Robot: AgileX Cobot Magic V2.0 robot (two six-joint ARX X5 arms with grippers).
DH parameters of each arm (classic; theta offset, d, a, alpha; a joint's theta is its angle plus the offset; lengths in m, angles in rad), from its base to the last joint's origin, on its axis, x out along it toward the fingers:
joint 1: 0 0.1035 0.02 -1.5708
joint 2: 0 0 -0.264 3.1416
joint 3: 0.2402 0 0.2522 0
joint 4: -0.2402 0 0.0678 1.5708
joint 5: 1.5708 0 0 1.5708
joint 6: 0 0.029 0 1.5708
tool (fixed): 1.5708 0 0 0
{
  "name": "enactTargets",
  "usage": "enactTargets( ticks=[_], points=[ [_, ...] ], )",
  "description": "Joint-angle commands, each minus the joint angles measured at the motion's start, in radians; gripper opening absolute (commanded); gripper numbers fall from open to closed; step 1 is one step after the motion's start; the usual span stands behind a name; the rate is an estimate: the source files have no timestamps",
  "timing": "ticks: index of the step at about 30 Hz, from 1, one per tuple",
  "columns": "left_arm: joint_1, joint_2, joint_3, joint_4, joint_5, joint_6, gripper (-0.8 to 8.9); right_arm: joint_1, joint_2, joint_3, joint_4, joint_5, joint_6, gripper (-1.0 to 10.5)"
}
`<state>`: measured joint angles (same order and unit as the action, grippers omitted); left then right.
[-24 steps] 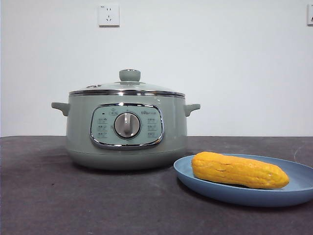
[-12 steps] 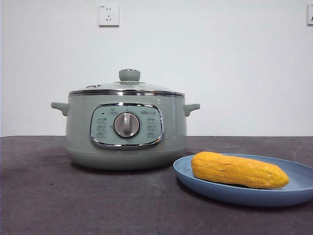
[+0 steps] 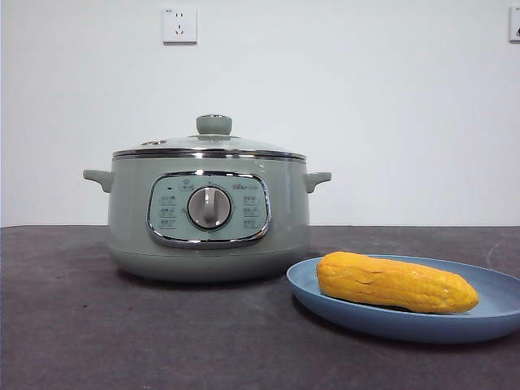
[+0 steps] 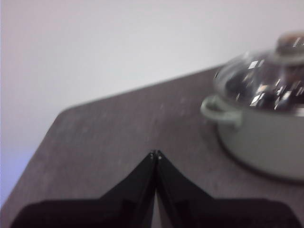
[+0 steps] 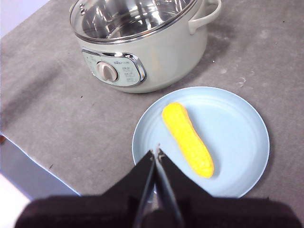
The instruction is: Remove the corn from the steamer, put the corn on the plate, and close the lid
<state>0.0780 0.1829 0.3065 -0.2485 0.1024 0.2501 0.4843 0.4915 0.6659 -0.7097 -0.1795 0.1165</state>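
Observation:
The sage-green steamer [image 3: 210,219] stands on the dark table with the glass lid [image 3: 210,146] closed on it. The yellow-orange corn [image 3: 395,283] lies on the light-blue plate [image 3: 325,302] to the steamer's right. My right gripper [image 5: 156,152] is shut and empty, high above the near rim of the plate [image 5: 242,128], beside the corn [image 5: 187,139]; the steamer [image 5: 156,52] is beyond. My left gripper [image 4: 155,155] is shut and empty, raised over the table well away from the steamer [image 4: 266,137] and lid [image 4: 266,80]. No arm shows in the front view.
The dark grey table [image 3: 97,325] runs to a white wall with a socket [image 3: 179,24]. The table's edge [image 5: 28,161] shows in the right wrist view.
The steamer, plate and corn appear a few pixels further left in the front view. Nothing else has visibly changed.

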Motion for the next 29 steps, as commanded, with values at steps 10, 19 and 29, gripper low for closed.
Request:
enactTargets(
  ticks=[10, 19, 29],
  points=[
    [0.003, -0.157, -0.242, 0.052, -0.049, -0.019, -0.04, 0.001, -0.001, 0.005, 0.004, 0.003, 0.004, 0.0],
    [0.003, -0.181, -0.304, 0.064, -0.050, -0.119, -0.04, 0.001, -0.001, 0.005, 0.004, 0.003, 0.004, 0.0],
    [0.003, -0.181, -0.303, 0.069, -0.049, -0.150, -0.04, 0.001, -0.001, 0.005, 0.004, 0.003, 0.004, 0.0]
  ],
)
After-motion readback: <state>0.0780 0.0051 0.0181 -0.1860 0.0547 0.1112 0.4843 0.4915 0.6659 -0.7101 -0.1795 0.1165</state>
